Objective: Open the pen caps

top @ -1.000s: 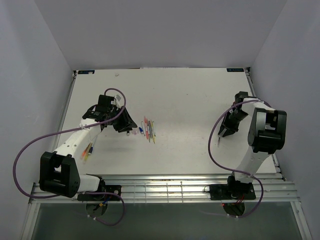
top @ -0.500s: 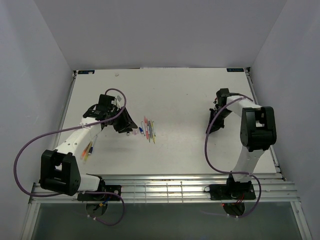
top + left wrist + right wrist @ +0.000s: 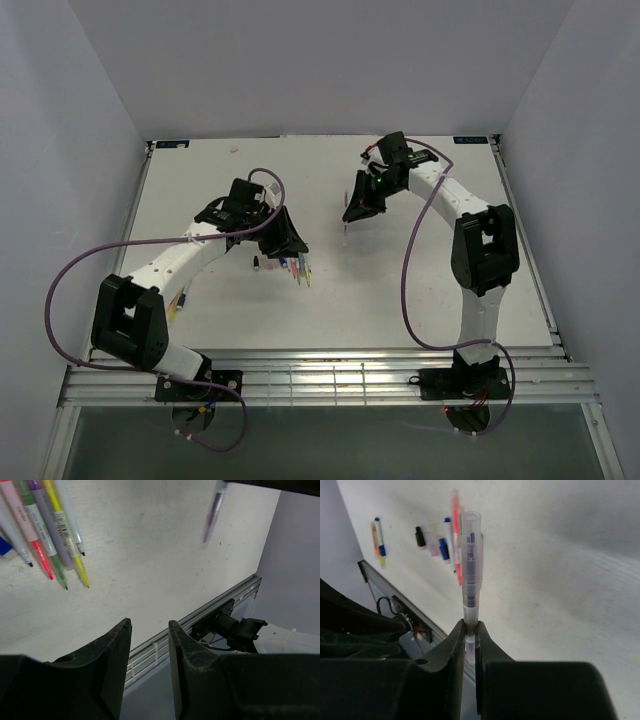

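Note:
Several pens (image 3: 298, 269) lie in a row on the white table (image 3: 420, 280), left of centre; the left wrist view has them (image 3: 55, 535) at upper left with tips bare. Loose pen caps rest beside them: a black one (image 3: 420, 536) and a blue one (image 3: 443, 549). My left gripper (image 3: 287, 238) hovers just above the row, open (image 3: 148, 627), nothing between its fingers. My right gripper (image 3: 357, 208) is at the far middle, shut (image 3: 470, 626) on a clear purple-cored pen (image 3: 470, 565) that sticks out past the fingertips. The same pen (image 3: 212, 512) hangs tip-down in the left wrist view.
More pens (image 3: 180, 298) lie beside the left arm's forearm, also seen far left in the right wrist view (image 3: 378, 536). A metal rail (image 3: 320, 375) runs along the near table edge. Purple cables loop off both arms.
The right arm swung from the table's right side to the far middle, carrying the pen. The left gripper shifted right, over the row of pens.

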You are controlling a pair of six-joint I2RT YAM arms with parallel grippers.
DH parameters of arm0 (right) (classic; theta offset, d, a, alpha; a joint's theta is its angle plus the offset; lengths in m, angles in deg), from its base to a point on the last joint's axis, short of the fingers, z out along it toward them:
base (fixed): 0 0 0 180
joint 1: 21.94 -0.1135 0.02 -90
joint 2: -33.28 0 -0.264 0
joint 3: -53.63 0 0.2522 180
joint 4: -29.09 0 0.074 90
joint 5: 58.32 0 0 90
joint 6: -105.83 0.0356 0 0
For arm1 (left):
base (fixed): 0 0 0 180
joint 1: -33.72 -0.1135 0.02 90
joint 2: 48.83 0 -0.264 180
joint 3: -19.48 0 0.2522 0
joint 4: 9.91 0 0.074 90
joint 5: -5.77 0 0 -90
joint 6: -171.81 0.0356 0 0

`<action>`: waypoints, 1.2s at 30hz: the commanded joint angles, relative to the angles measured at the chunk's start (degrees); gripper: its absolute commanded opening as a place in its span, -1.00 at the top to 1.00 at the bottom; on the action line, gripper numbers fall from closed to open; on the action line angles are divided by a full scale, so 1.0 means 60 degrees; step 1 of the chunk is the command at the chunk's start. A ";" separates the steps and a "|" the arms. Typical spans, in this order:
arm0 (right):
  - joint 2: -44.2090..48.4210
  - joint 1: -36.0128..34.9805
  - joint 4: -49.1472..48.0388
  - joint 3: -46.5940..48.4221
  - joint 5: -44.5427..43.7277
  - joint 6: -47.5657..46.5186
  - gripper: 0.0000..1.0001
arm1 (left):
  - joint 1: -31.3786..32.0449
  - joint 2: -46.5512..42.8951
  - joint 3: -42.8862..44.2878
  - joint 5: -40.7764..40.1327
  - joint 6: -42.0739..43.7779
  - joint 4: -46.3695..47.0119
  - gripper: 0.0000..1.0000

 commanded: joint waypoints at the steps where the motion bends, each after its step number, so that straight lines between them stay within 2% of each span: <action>1: -0.0334 -0.0521 -0.0118 0.0465 0.1395 0.0557 0.85 | 0.0420 -0.0038 0.0575 0.0188 -0.0166 0.0629 0.07; 12: -0.0246 -0.1444 -0.0791 0.0378 0.1908 0.1011 0.85 | 0.0802 0.0328 0.0620 -0.0003 -0.0341 0.0570 0.05; 28: -0.0202 -0.1650 -0.1334 0.0143 0.2392 0.1392 0.85 | 0.1124 0.0563 0.0576 -0.0237 -0.0561 0.0614 0.04; 31: -0.0202 -0.1679 -0.1392 0.0085 0.2392 0.1407 0.85 | 0.1139 0.0578 0.0576 -0.0223 -0.0561 0.0614 0.10; 36: -0.0232 -0.1694 -0.1509 -0.0018 0.2480 0.1407 0.85 | 0.1154 0.0563 0.0474 -0.0149 -0.0517 0.0629 0.45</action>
